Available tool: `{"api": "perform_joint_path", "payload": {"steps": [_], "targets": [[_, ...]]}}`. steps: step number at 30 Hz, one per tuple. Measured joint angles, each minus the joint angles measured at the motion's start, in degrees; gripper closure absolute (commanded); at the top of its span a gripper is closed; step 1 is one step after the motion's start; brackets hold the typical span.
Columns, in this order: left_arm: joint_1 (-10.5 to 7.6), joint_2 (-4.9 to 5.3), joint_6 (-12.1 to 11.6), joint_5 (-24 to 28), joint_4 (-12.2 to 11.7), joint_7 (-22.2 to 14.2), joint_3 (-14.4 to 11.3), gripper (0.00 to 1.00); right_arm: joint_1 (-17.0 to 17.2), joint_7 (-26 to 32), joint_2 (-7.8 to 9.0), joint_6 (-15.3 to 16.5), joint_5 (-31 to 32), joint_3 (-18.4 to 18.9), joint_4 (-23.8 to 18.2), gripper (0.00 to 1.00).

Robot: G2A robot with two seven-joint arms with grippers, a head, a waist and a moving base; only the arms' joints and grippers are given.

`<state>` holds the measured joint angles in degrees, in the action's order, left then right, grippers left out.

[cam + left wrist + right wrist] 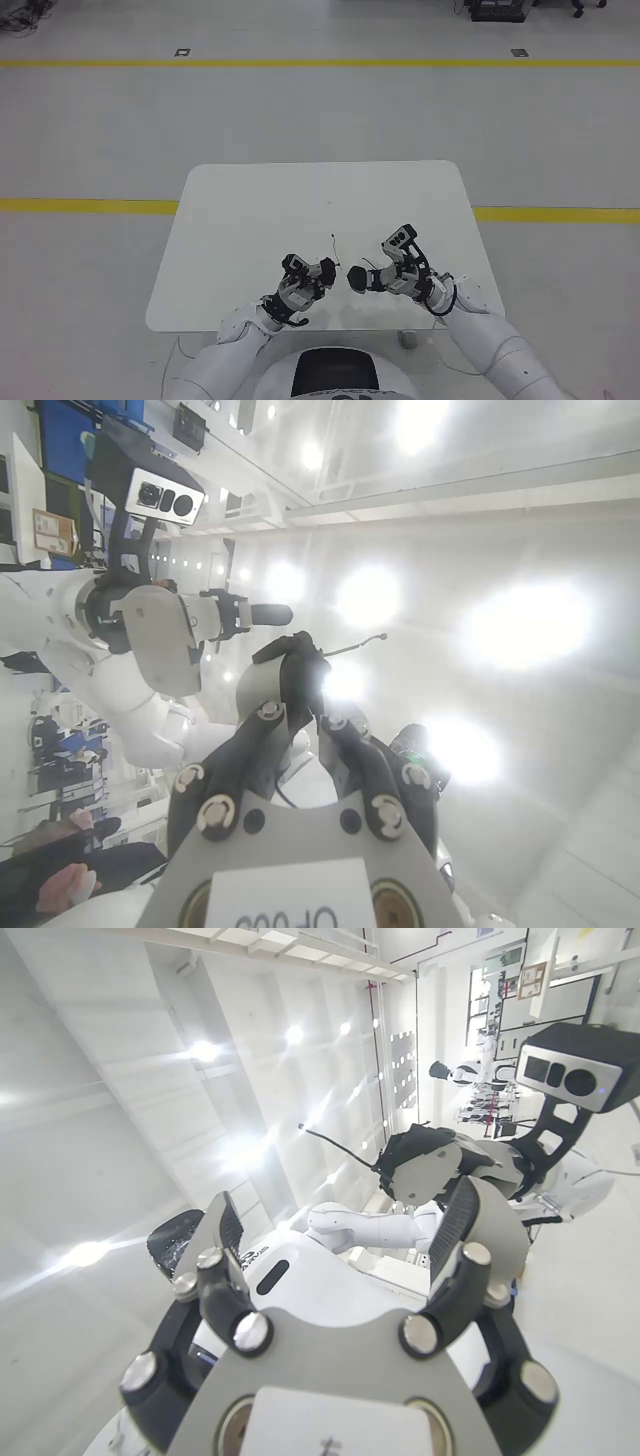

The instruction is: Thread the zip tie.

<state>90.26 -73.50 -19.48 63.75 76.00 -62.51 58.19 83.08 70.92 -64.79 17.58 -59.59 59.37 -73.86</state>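
A thin black zip tie (332,245) stands up from my left gripper (322,270), which is shut on its lower end above the front of the white table (250,215). In the left wrist view the zip tie (350,646) juts out past the closed left gripper (302,650), ending in a small head. My right gripper (358,278) hovers just to the right of it, open with nothing between its fingers. In the right wrist view, the right gripper (340,1228) faces the left gripper (420,1168), and the zip tie (335,1144) points away from it.
Both grippers are held above the table's front edge, close together. Grey floor with yellow lines (90,205) surrounds the table.
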Motion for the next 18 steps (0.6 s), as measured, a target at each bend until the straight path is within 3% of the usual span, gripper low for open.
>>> {"api": "perform_joint_path", "payload": {"steps": [7, 15, 18], "targets": [[0.14, -0.11, 1.1, 1.0, 0.6, 1.7, -0.6, 1.00, 0.4, -2.1, -0.22, -0.9, 0.2, -0.3, -1.3, 0.00], [-0.24, -0.31, 2.0, 3.5, -1.2, 0.8, -1.2, 1.00, -0.1, -1.1, -0.81, -1.4, -0.9, -0.5, -0.7, 0.00], [-0.42, -0.42, 2.2, 4.3, -1.7, 0.4, -1.5, 1.00, -0.3, -0.6, -1.09, -1.4, -1.4, -0.8, -0.1, 0.18]]}}
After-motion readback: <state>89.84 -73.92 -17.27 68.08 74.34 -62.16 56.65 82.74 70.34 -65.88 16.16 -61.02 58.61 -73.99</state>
